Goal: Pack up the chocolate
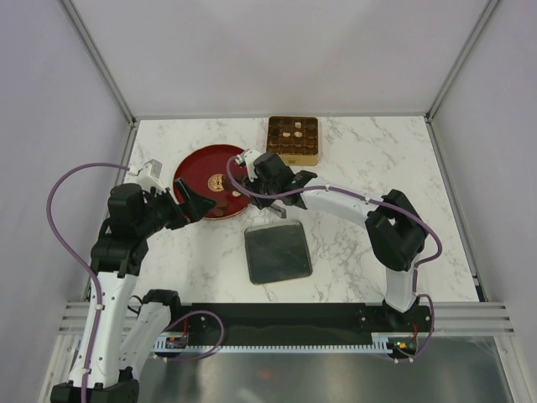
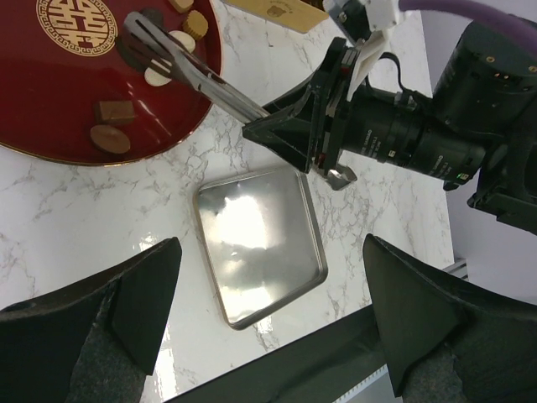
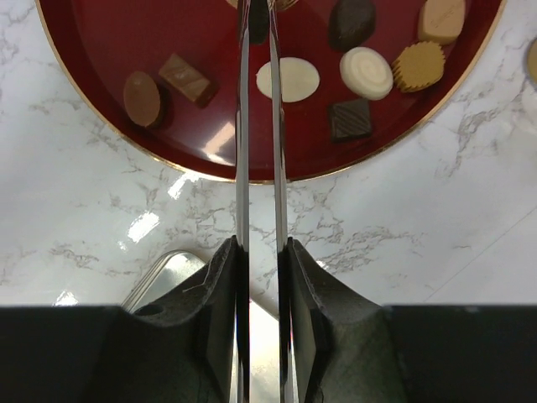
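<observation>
Several chocolate pieces lie in the red dish [image 3: 101, 50]: a cream oval [image 3: 288, 80], a cream round [image 3: 366, 72], a dark square [image 3: 349, 118], a brown oval [image 3: 141, 98] and a brown bar [image 3: 187, 79]. My right gripper [image 3: 261, 252] is shut on metal tongs [image 3: 242, 126]. The tongs reach over the dish, and their tips straddle a dark chocolate [image 3: 258, 21] at the frame's top edge; I cannot tell if it is pinched. My left gripper [image 2: 270, 252] hangs open and empty above the table, left of the dish [image 1: 201, 164].
A square gold tin [image 1: 293, 139] with a grid of compartments, a few holding pieces, stands behind the dish at the back. A flat silver lid [image 1: 278, 252] lies on the marble in front of the right arm [image 1: 336, 201]. The black base rail runs along the near edge.
</observation>
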